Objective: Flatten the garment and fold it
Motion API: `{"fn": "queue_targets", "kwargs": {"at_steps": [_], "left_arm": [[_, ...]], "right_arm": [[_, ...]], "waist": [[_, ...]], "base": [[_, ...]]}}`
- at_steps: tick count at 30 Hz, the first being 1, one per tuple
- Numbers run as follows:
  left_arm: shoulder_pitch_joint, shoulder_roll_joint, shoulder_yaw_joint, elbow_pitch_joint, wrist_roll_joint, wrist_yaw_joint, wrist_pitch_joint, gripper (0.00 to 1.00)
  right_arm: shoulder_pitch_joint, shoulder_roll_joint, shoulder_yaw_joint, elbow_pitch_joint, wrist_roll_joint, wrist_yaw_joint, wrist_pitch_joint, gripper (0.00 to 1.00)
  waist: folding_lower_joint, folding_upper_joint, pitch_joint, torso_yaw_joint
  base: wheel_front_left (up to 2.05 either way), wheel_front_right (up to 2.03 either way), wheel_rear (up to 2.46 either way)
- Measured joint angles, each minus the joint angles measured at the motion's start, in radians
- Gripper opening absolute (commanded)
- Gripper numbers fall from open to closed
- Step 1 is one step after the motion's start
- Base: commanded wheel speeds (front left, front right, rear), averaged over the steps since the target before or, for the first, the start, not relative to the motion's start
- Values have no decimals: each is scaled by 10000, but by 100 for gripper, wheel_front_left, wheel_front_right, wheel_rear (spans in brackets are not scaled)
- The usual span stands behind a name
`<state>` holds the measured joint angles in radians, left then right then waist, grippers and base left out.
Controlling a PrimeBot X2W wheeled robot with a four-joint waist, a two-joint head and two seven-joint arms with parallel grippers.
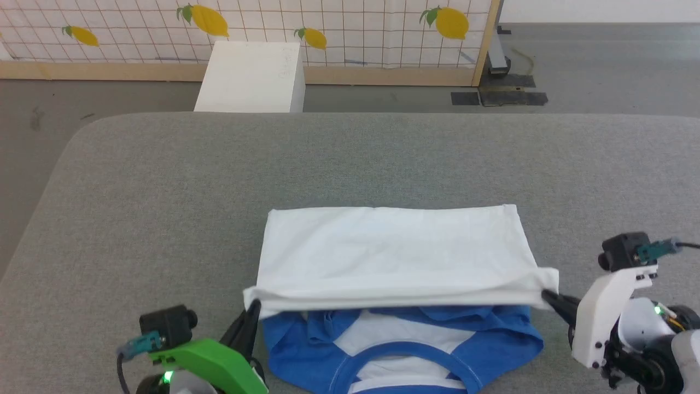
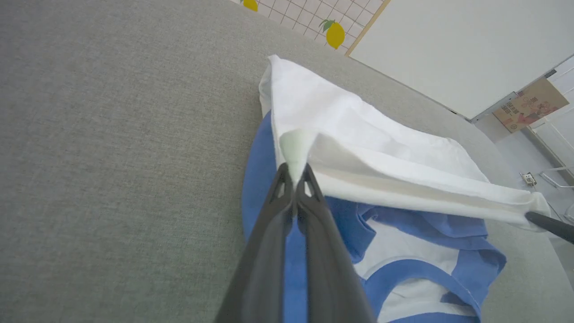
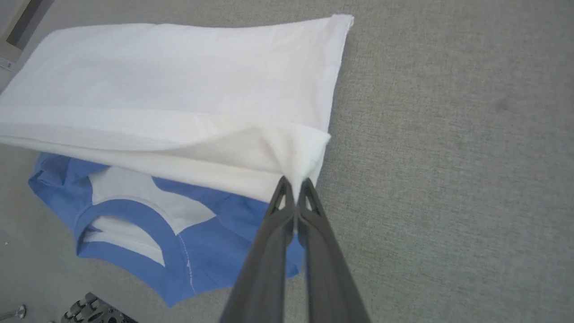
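Both claws clamped on garment: left gripper at left corner of white layer, right gripper at right corner; layer raised over blue sleeves, near robot-side edge of grey surface

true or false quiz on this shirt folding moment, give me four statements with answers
1. The left claw is shut on a white corner of the garment. True.
2. The right claw is open, clear of the cloth. False: it is shut on the other white corner.
3. The blue collar lies nearest the robot. True.
4. The garment lies spread in a single layer. False: its white part is drawn over toward the collar.
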<state>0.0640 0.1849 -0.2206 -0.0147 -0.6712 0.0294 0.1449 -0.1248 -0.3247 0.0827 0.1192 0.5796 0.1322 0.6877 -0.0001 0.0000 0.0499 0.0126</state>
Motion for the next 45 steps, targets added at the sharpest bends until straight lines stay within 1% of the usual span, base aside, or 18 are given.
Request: {"fn": "queue_targets", "kwargs": {"at_steps": [4, 12, 13, 14, 15, 16, 19, 24, 25, 26, 28, 30, 31, 33, 35, 39, 42, 45], "left_arm": [[780, 25, -25, -4, -167, 178, 197, 0], [965, -42, -238, 713, -290, 259, 449, 0], [964, -38, -251, 840, -313, 274, 512, 27], [963, -40, -251, 947, -314, 332, 560, 70], [959, -38, -234, 1030, -347, 347, 587, 100], [956, -25, -238, 1070, -372, 353, 688, 100], [967, 100, -232, 1091, -433, 535, 1124, 100], [1235, 435, -56, 660, -591, 1093, 2015, 100], [1380, 602, -31, 489, -587, 1285, 2309, 100], [1845, 951, 167, -12, -577, 1801, 2859, 100], [2063, 1204, 410, -401, -566, 2080, 3007, 100], [2102, 1383, 792, -832, -449, 2278, 2661, 100], [2090, 1463, 945, -997, -316, 2286, 2383, 100], [1948, 1549, 1340, -1356, -13, 2284, 1442, 100], [1662, 1611, 1538, -1590, 353, 2194, 523, 100], [733, 1668, 1701, -1760, 1189, 1758, -1609, 100], [197, 1628, 1684, -1804, 1822, 1572, -3108, 100], [-183, 1455, 1618, -1852, 2295, 1467, -3822, 100]], "right_arm": [[625, 132, -155, -155, -247, 0, 263, 0], [1033, 288, -161, -115, -464, 0, 443, 0], [1059, 286, -132, -113, -512, 0, 504, 0], [1077, 286, -111, -117, -558, 0, 527, 13], [1094, 276, -81, -123, -571, 0, 552, 65], [1115, 261, -48, -125, -587, 0, 652, 100], [1353, 182, -25, -201, -581, 0, 911, 100], [1863, -63, -234, -522, -372, 0, 1595, 100], [1969, -113, -355, -646, -307, 0, 1768, 100], [2177, -217, -748, -945, -174, 0, 2211, 100], [2251, -270, -1177, -1174, -163, 0, 2406, 100], [2231, -267, -1755, -1430, -178, 0, 2437, 100], [2187, -219, -2029, -1530, -230, 0, 2391, 100], [1917, -13, -2579, -1697, -491, 0, 2174, 100], [1483, 247, -2849, -1778, -782, -2, 1962, 100], [558, 715, -2673, -1601, -982, 0, 1741, 100], [130, 757, -2113, -1191, -961, 0, 1760, 100], [-228, 556, -1476, -631, -757, -2, 1910, 100]], "waist": [[0, 0, -7, -30], [0, 0, -47, 14], [0, 0, -53, 9], [0, 0, -63, 5], [0, 0, -83, 0], [0, 0, -106, -5], [0, 0, -205, -20], [0, 0, -438, -59], [0, 0, -504, -73], [0, 0, -661, -107], [0, 0, -711, -128], [0, 0, -699, -111], [0, 0, -681, -105], [0, 0, -618, -89], [0, 0, -553, -74], [0, 0, -391, -49], [0, 0, -233, -32], [1, 0, -20, 2]], "base": [[0, 0, 0], [0, 0, 0], [0, 0, 0], [0, 0, 0], [0, 0, 0], [0, 0, 0], [0, 0, 0], [0, 0, 0], [0, 0, 0], [0, 0, 0], [0, 0, 0], [0, 0, 0], [0, 0, 0], [0, 0, 0], [0, 0, 0], [0, 0, 0], [0, 0, 0], [0, 0, 0]]}}
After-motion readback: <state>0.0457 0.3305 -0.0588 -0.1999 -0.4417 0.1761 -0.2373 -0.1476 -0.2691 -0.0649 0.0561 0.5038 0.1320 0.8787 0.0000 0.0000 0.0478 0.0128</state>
